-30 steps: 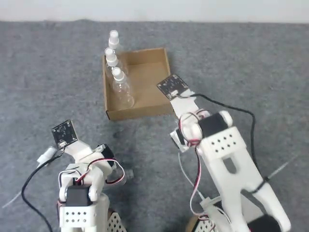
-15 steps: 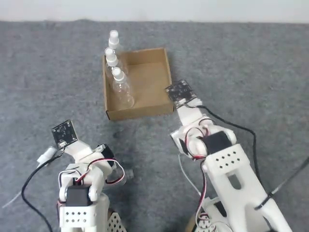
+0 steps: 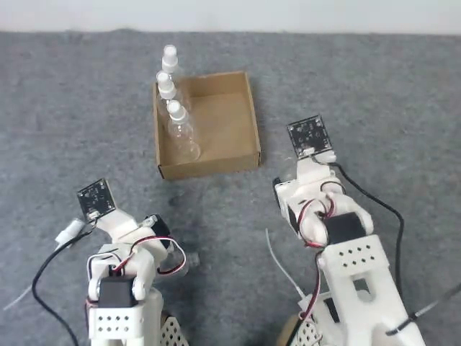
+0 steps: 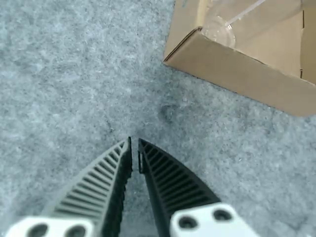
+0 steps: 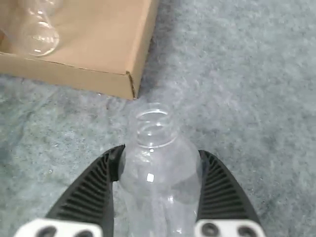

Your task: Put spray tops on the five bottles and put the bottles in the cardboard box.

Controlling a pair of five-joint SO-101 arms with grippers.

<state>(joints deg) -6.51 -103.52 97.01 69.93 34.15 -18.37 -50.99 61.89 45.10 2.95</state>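
Three spray-topped bottles (image 3: 180,133), two topless bottles (image 5: 157,163), five bottles in all, one cardboard box (image 3: 209,168), two robot arms (image 3: 121,288).

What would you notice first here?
Three capped bottles with white spray tops stand in a row along one side of the cardboard box. Near the box's corner, the right gripper holds a topless bottle between its fingers.
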